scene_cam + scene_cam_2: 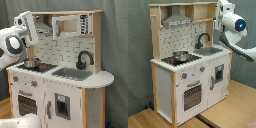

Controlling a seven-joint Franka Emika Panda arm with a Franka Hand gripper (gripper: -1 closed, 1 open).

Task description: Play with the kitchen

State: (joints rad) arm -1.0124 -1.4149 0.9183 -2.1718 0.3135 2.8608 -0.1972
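First exterior view is showing the large white and light-wood toy kitchen (60,75) filling the frame's centre, while the white robot arm's gripper (31,31) is hovering at upper left, in front of the kitchen, well away from the small silver pot (31,63) sitting on the dark stovetop (37,66). I cannot tell how the claw is set. In my judgement, a good next move is backing away from the kitchen. No readable writing or brand is showing in either exterior view.
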